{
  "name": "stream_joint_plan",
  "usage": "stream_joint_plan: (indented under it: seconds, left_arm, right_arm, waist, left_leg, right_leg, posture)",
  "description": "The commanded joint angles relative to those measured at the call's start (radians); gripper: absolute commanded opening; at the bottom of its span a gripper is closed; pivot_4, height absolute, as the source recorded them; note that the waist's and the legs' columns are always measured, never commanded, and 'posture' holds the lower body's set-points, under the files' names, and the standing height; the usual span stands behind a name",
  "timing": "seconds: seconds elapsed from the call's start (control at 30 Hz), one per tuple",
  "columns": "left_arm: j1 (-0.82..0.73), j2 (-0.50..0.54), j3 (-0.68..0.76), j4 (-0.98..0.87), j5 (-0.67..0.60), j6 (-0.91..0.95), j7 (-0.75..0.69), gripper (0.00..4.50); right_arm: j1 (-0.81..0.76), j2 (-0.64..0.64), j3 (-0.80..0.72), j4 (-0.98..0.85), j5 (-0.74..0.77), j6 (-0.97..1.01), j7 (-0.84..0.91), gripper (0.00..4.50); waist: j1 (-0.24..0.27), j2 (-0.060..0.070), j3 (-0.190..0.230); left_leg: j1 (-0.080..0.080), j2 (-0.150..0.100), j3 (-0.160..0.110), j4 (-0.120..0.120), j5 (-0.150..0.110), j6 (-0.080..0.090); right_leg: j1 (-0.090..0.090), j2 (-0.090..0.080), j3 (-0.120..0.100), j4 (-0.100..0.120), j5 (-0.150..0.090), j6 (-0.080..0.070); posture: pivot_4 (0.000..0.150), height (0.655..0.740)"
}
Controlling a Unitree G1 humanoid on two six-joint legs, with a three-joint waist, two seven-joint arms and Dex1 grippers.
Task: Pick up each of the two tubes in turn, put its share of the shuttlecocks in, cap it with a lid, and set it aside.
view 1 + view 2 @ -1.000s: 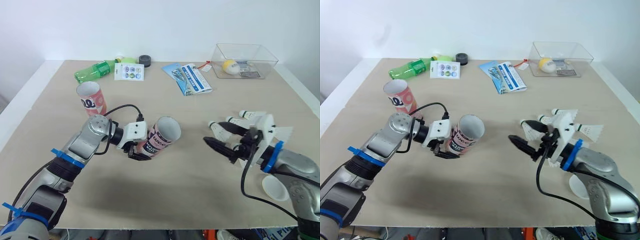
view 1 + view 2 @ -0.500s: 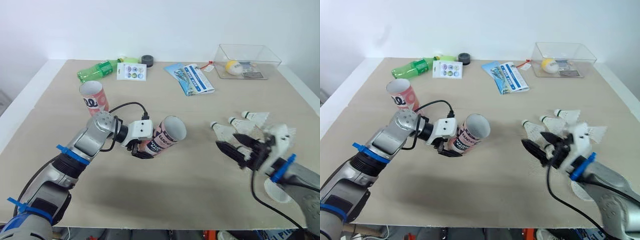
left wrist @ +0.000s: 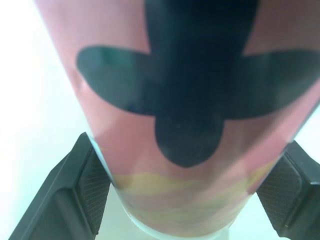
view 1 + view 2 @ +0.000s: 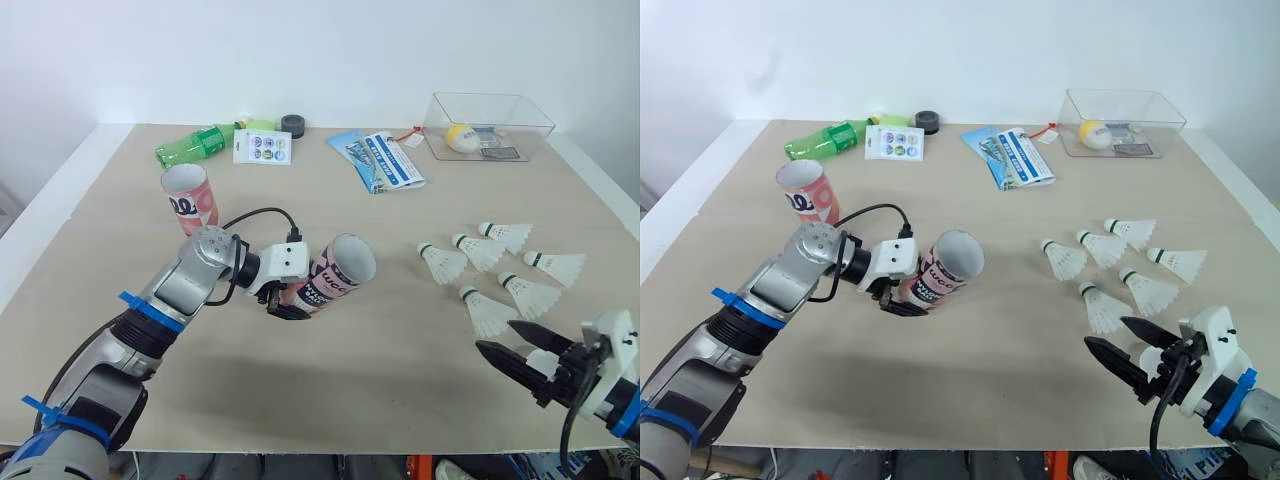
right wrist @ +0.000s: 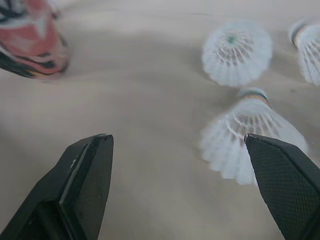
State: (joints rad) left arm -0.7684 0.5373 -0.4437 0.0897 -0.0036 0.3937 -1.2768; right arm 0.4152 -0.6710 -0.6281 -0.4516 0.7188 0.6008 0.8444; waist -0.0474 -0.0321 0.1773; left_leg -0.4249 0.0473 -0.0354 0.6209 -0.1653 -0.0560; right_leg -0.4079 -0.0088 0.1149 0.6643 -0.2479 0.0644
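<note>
Pulled back toward the near edge of the table point(image 4: 350, 400), the right gripper point(image 4: 497, 338) now sits just short of the six shuttlecocks point(image 4: 488, 312), jaws spread wide, touching nothing. The left gripper point(image 4: 292, 300) pinches the tilted pink tube point(image 4: 335, 275) by its lower end, open mouth facing the shuttlecocks. The second tube point(image 4: 190, 198) stands upright farther left.

A tube point(image 4: 189, 198) stood far left on the table point(image 4: 350, 400). A second tube point(image 4: 335, 275) sat tilted in the left gripper point(image 4: 285, 300), nearer and to the right. Shuttlecocks point(image 4: 483, 252) lay right of it, with the right gripper point(image 4: 495, 336) nearer. Bottle point(image 4: 195, 145), card point(image 4: 265, 146), leaflet point(image 4: 385, 160) and box point(image 4: 490, 125) lined the far edge.
</note>
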Motion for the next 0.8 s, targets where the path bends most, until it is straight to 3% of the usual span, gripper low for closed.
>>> stream_joint_plan:
  seconds: [0.03,0.77,0.8]
  left_arm:
    - [-0.017,0.003,0.002,-0.025,-0.001,-0.002,-0.007,3.75]
    - [0.004,0.001,0.004,-0.038,0.006,0.007,0.015,3.75]
    - [0.002,0.002,0.002,-0.038,0.01,0.004,0.016,3.72]
  right_arm:
    - [-0.01,0.002,0.007,0.017,-0.021,-0.036,-0.008,4.5]
    - [-0.207,0.055,0.158,0.14,-0.084,-0.046,-0.142,4.5]
    - [-0.211,0.053,0.161,0.146,-0.089,-0.051,-0.139,4.25]
  waist:
    - [0.0,0.0,0.0]
    - [0.0,0.001,0.0]
    - [0.0,0.001,0.0]
  left_leg:
    - [0.0,0.0,0.0,0.0,0.0,0.0]
    - [0.0,0.0,0.0,-0.002,0.0,0.0]
    - [0.0,0.0,0.0,-0.002,0.0,0.0]
  right_leg:
    - [0.0,0.0,0.0,0.0,0.0,0.0]
    - [0.0,0.001,0.0,0.0,-0.002,0.001]
    - [0.0,0.001,0.0,0.0,-0.002,0.001]
  posture:
    - [0.15,0.74]
    - [0.15,0.74]
    - [0.15,0.74]
